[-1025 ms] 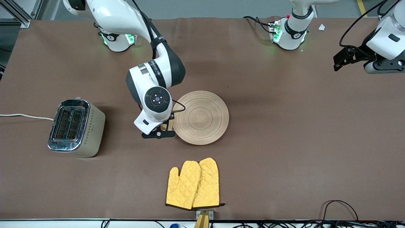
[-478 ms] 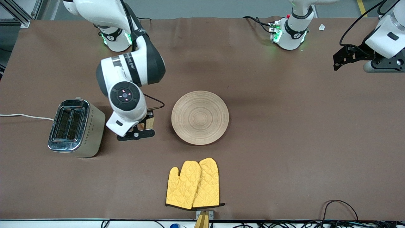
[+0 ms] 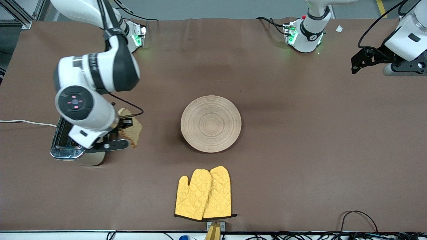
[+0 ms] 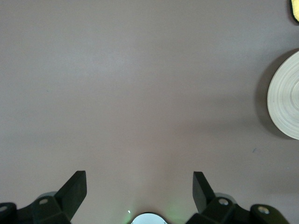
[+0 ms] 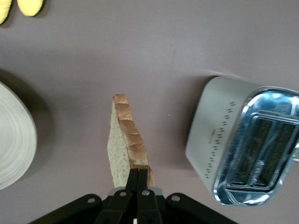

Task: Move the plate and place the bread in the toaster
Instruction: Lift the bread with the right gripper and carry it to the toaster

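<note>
Right gripper [image 5: 137, 181] is clamped on the bread [image 5: 125, 140], held edge-down beside the toaster [image 5: 243, 147], evidently for slot entry. Left gripper [image 4: 140, 186] waits, fingers spread and empty, over bare worktop [image 3: 300, 150]. Plate [image 3: 210, 123] lies mid-worktop.
</note>
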